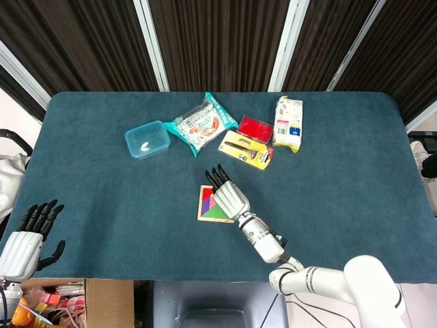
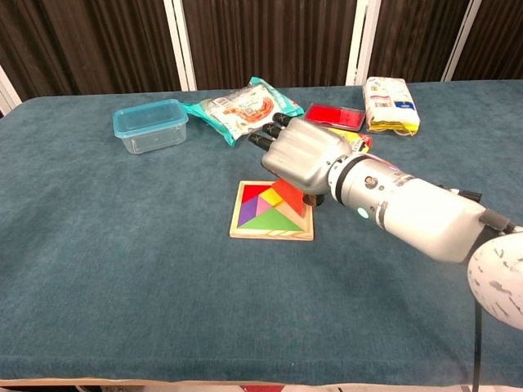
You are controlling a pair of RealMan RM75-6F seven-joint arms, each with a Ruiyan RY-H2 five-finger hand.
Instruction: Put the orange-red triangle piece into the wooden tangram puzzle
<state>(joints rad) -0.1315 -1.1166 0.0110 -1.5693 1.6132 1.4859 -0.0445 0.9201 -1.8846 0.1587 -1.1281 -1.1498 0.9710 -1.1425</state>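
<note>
table cover (image 2: 122, 269): teal cloth, matt, with a fine napped texture
wooden tangram puzzle (image 2: 245, 233): pale bare wood frame, smooth; painted pieces inside with a flat sheen
orange-red triangle piece (image 2: 290, 198): painted, smooth, even colour
right hand (image 2: 301, 155): silver-grey shell with a soft metallic gloss; fingers (image 2: 263, 140) black and matt
food box (image 2: 149, 125): translucent blue plastic, glossy
snack bag (image 2: 241, 106): crinkled plastic film, shiny

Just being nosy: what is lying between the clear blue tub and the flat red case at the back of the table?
A crinkly snack packet printed in teal and orange lies between the blue tub and the red case. The head view shows it best.
</note>
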